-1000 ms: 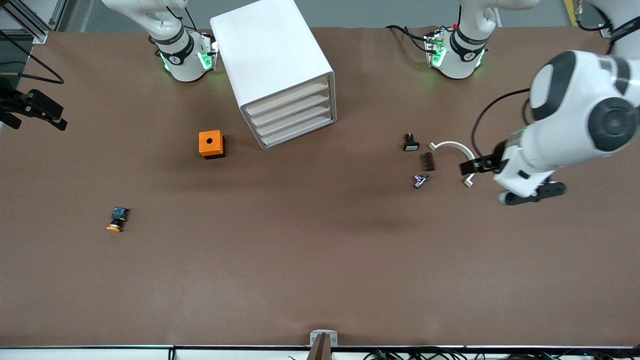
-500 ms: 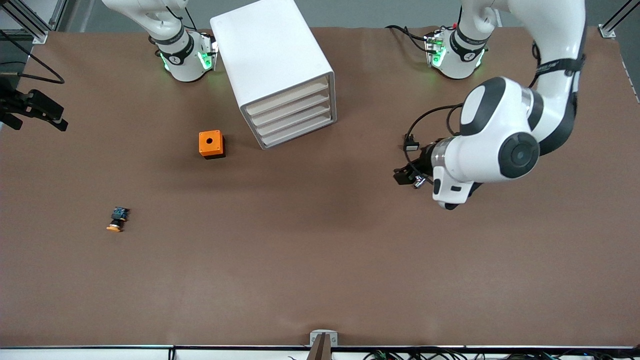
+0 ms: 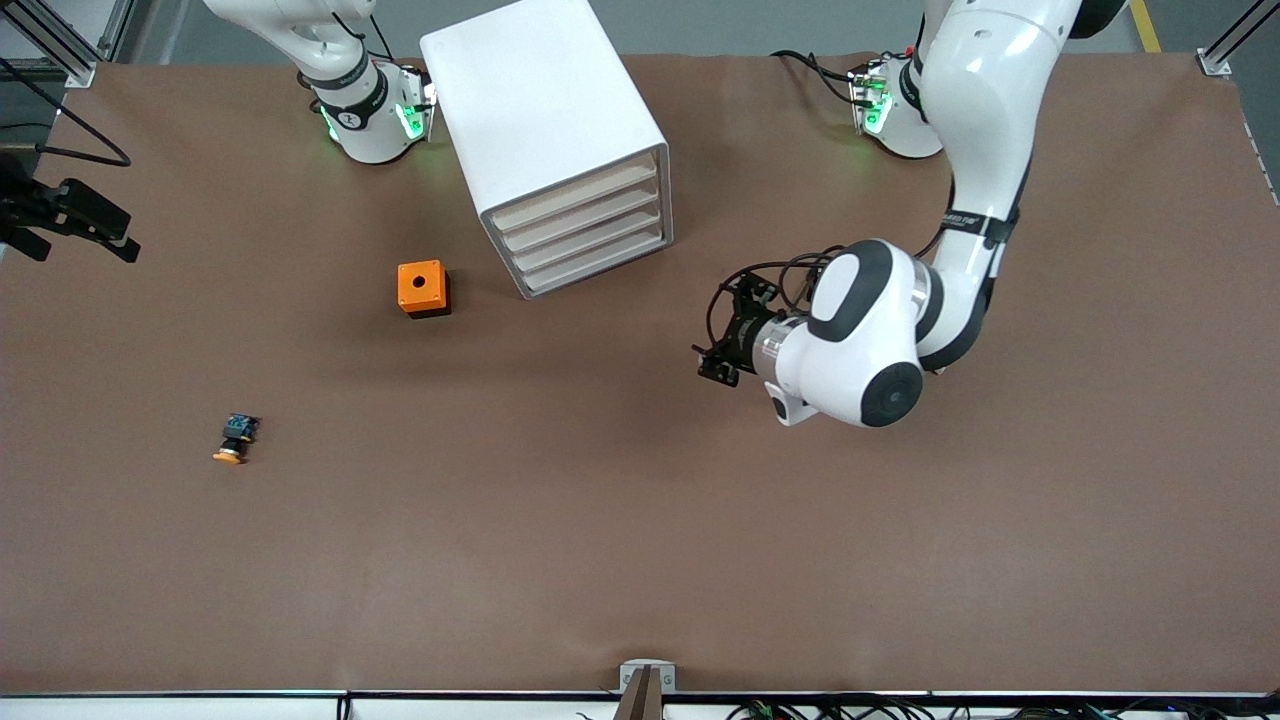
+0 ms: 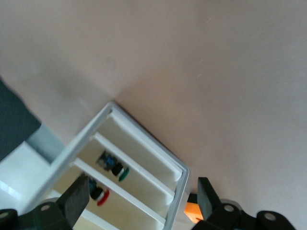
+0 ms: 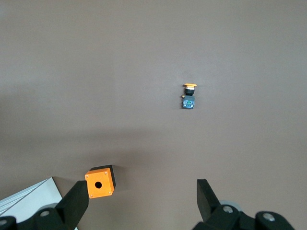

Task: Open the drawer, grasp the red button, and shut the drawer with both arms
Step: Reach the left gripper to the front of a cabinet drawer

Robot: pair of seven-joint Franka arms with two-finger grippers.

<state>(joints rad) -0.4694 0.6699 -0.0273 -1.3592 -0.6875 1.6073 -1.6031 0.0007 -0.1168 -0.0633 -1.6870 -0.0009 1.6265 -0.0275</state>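
Note:
The white cabinet (image 3: pixel 545 110) stands near the robots' bases, and its four pale drawers all have open fronts. My left gripper (image 3: pixel 722 345) hangs open over the table's middle, facing those fronts, with nothing held. In the left wrist view it (image 4: pixel 141 203) frames the drawers. The red-capped button (image 4: pixel 100 195) lies in one drawer (image 4: pixel 139 211), and a green-capped one (image 4: pixel 119 171) lies in the drawer beside it. My right gripper (image 5: pixel 141 203) is open and empty, high over the table near the orange box (image 5: pixel 100 182).
The orange box (image 3: pixel 422 288) with a hole sits beside the cabinet, toward the right arm's end. A yellow-capped button (image 3: pixel 232 440) lies nearer the front camera. My right gripper (image 3: pixel 70 215) juts in at the right arm's end of the table.
My left arm has swung from its own end of the table toward the middle, bringing its open gripper round to face the cabinet's drawer fronts. Nothing else has moved.

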